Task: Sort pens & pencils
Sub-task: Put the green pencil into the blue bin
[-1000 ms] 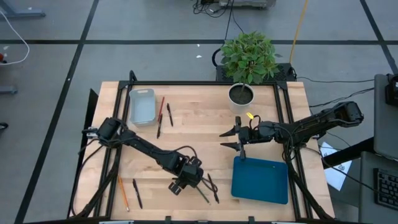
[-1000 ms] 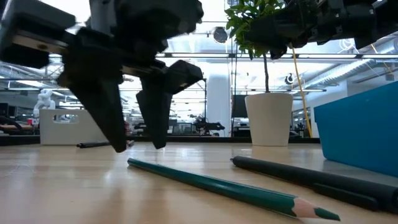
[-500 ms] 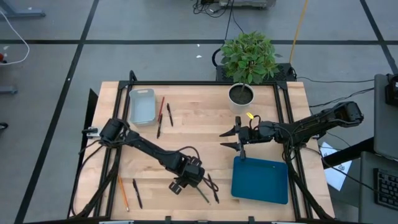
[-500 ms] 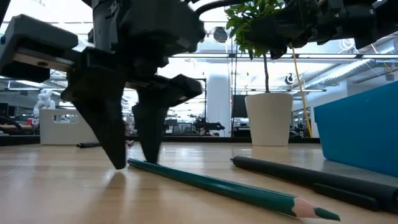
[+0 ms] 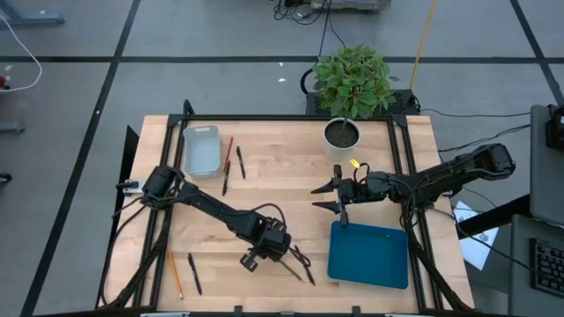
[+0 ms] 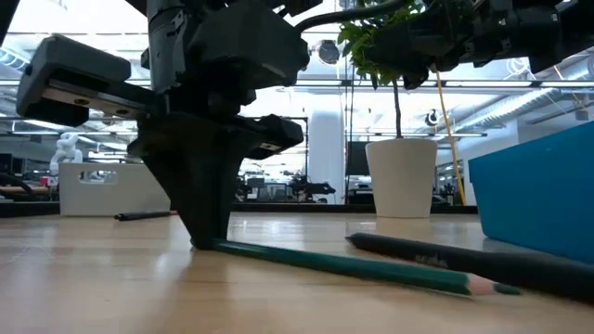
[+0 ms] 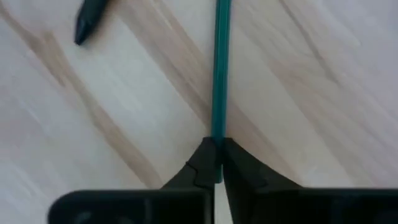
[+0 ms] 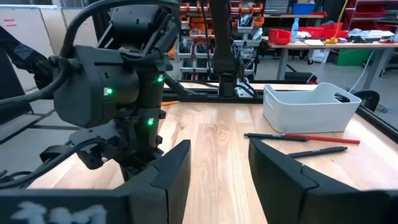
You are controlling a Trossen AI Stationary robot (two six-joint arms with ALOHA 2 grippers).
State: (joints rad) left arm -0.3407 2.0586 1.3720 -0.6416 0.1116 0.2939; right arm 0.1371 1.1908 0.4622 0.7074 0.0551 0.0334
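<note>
A green pencil (image 6: 362, 265) lies on the wooden table (image 5: 282, 176) near its front edge, beside one dark pen (image 5: 304, 264). My left gripper (image 7: 217, 169) points steeply down and is shut on the pencil's blunt end. My right gripper (image 5: 326, 195) hovers open above mid-table, just beyond the blue bin (image 5: 368, 255), and touches nothing. A red pencil (image 5: 229, 151) and two pens (image 5: 240, 161) lie by the white tray (image 5: 201, 150). An orange pencil (image 5: 174, 273) and a pen (image 5: 194, 273) lie at the front left. My left gripper pinches the green pencil's blunt end (image 7: 217, 146) between its two fingertips (image 6: 209, 237). The fingers come from above, slanting a little, and stand across the pencil. The pencil lies nearly flat, its pointed end (image 6: 506, 290) low over or on the table.
A potted plant (image 5: 342, 134) stands at the far edge, right of the middle. A dark pen (image 6: 436, 255) lies just behind the green pencil, and its tip (image 7: 90, 22) shows close by. Black frame rails edge the table.
My left gripper has sunk onto the table and shut on the green pencil's blunt end. The pencil's pointed end has swung a little, while the blunt end stayed in place.
</note>
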